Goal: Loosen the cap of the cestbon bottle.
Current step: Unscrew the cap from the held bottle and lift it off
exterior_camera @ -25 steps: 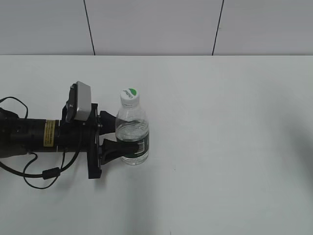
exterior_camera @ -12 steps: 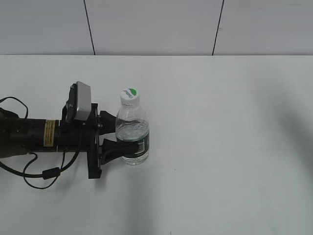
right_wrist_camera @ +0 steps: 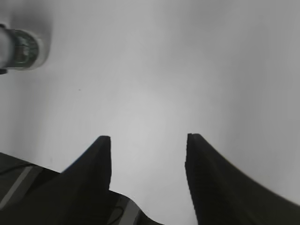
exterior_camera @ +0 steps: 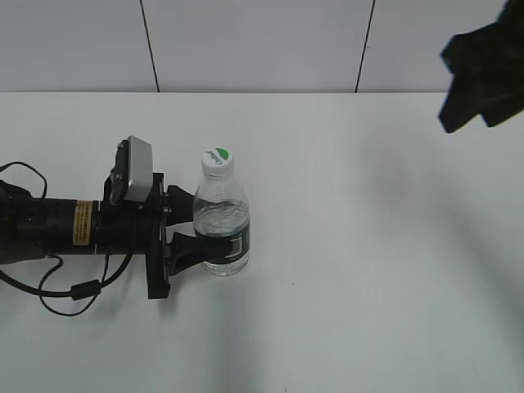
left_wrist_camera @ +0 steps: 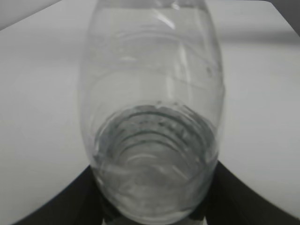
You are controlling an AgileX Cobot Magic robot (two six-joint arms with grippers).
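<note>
The cestbon bottle (exterior_camera: 221, 225) stands upright on the white table, clear and ribbed with a dark green label band low down. Its white cap (exterior_camera: 218, 158) with the green half-moon sits on top. My left gripper (exterior_camera: 195, 227) reaches in from the left and is shut on the bottle's lower body. In the left wrist view the bottle (left_wrist_camera: 152, 117) fills the frame between the jaws (left_wrist_camera: 152, 213). My right gripper (exterior_camera: 483, 70) is high at the upper right, far from the bottle. In the right wrist view its jaws (right_wrist_camera: 147, 138) are open and empty, with the bottle (right_wrist_camera: 18, 49) at far upper left.
The white table (exterior_camera: 368, 270) stretches right of the bottle. Black cables (exterior_camera: 65, 286) trail off the left arm at the left edge. A pale panelled wall (exterior_camera: 262, 45) stands behind the table.
My right gripper has come into the exterior view at the upper right. The left gripper and the bottle have not moved.
</note>
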